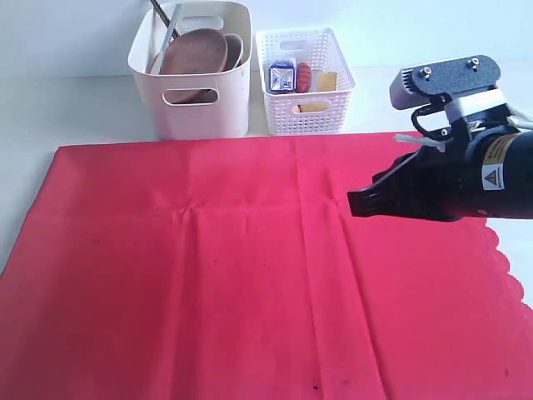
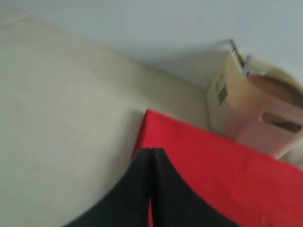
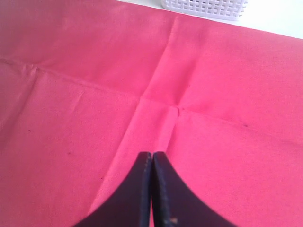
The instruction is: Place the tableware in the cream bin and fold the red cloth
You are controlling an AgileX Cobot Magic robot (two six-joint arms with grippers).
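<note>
Red cloth (image 1: pixel 208 267): spread flat and unfolded over the white table (image 1: pixel 83 108), creased, with its scalloped edge on the 3 o'clock side.
Cream bin (image 1: pixel 204 112): on the table just past the cloth's far edge, at 11 o'clock in the exterior view.
White lattice basket (image 1: pixel 304 117): at the bin's 3 o'clock, close but apart.
My right gripper (image 1: pixel 356 202): above the cloth at 3 o'clock, my fingers pressed tight together, holding nothing.
My left gripper (image 2: pixel 151 153): my fingers closed against each other, empty, off past the cloth's 9 o'clock side.
Round wooden plate (image 1: pixel 196 52): leaning inside the bin, with long utensils (image 1: pixel 169 33) at its 10 o'clock.
Blue-white carton (image 1: pixel 281 75): inside the basket.
</note>
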